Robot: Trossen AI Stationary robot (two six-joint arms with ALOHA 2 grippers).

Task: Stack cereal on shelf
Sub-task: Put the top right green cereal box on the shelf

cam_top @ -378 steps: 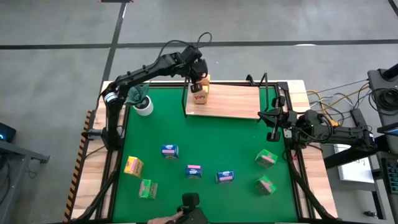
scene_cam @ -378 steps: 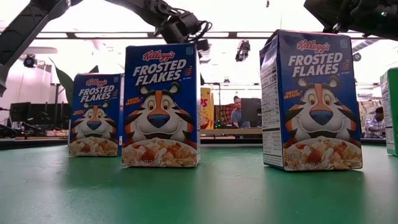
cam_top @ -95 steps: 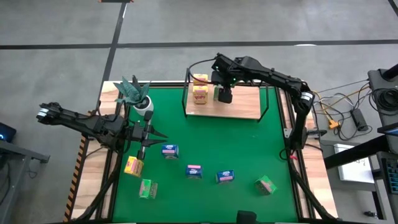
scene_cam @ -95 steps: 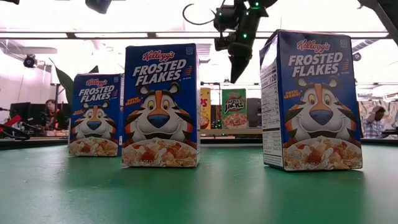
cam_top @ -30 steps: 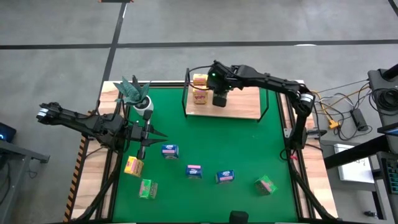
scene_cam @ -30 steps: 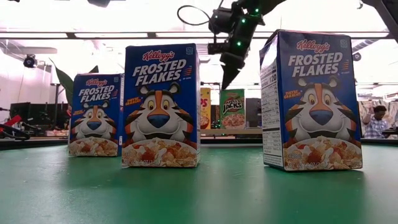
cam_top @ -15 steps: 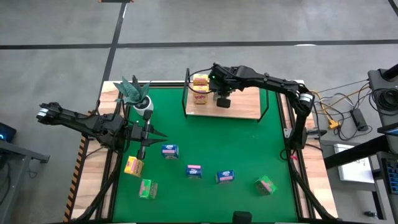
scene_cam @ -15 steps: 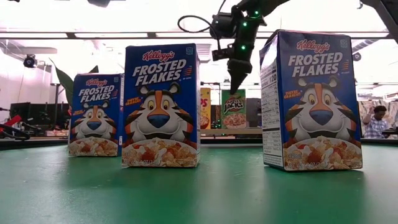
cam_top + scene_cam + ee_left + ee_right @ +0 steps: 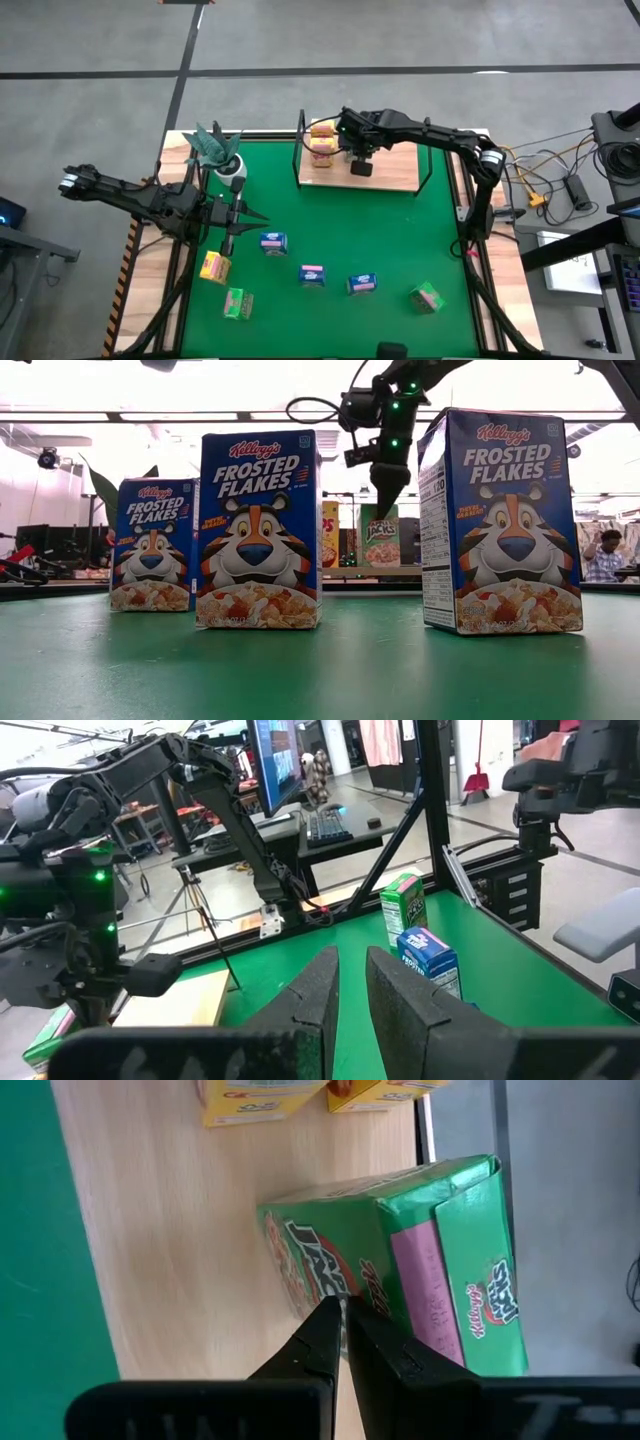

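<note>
On the shelf (image 9: 395, 172), a wooden board in a black wire frame at the far side, stand yellow cereal boxes (image 9: 321, 142) and one upright green cereal box (image 9: 400, 1260). My right gripper (image 9: 342, 1315) is shut and points steeply down at that green box's top (image 9: 380, 512). Three blue boxes (image 9: 311, 274), two green ones (image 9: 427, 297) and a yellow one (image 9: 214, 266) lie or stand on the green mat. My left gripper (image 9: 255, 215) waits level at the mat's left edge, with a narrow gap between its fingers (image 9: 350, 965) and nothing in it. My right gripper comes at the green box's top edge (image 9: 372, 1312) from above, slanting, with its fingers shut. I cannot tell whether the fingertips touch the box. The box stands upright on the shelf board.
A white pot with a teal plant (image 9: 230, 170) stands at the mat's far left corner. The shelf's black upright posts (image 9: 300, 150) rise around the board. In the low view the blue boxes (image 9: 258, 530) stand close in front. A person (image 9: 603, 555) shows in the room behind.
My right gripper has tipped more steeply downward over the shelf. Its shut tip has swung toward the table's left and down toward the top of the green box. The fingers have stayed shut.
</note>
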